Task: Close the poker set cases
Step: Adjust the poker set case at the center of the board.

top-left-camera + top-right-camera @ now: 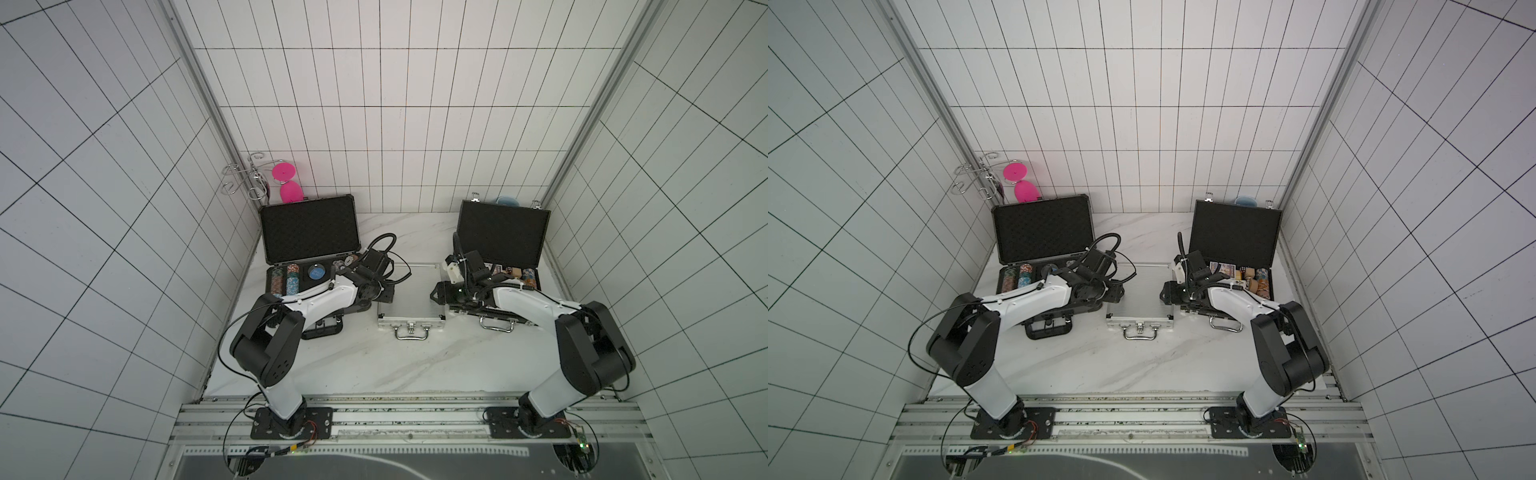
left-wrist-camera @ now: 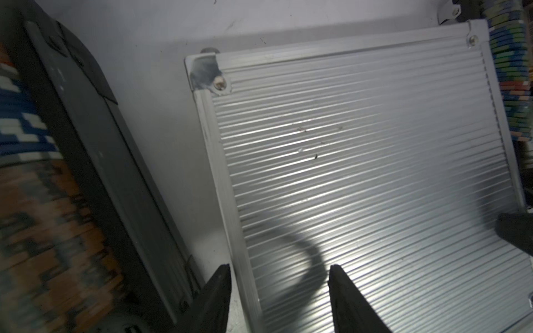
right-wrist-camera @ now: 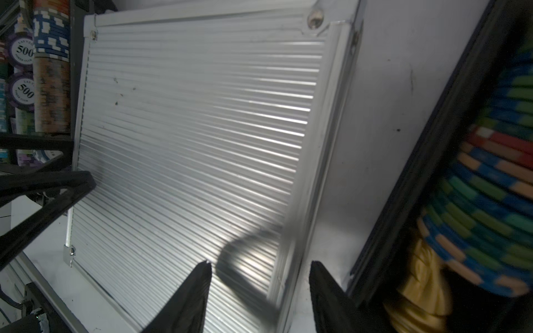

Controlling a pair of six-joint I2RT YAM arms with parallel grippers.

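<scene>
White marble desk [image 1: 415,365] carries three poker cases. The silver case [image 1: 413,295] lies shut in the middle. The dark grey case [image 1: 309,232] on the left and the black case [image 1: 503,232] on the right stand open, holding chips [image 1: 286,280]. Only the wrist views show the left jaws and right jaws released, empty, each straddling a side edge of the silver case.

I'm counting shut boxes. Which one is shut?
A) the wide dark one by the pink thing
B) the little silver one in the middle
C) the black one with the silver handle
B: the silver case has its ribbed lid down flat; the wide dark case and black case stand open.
</scene>
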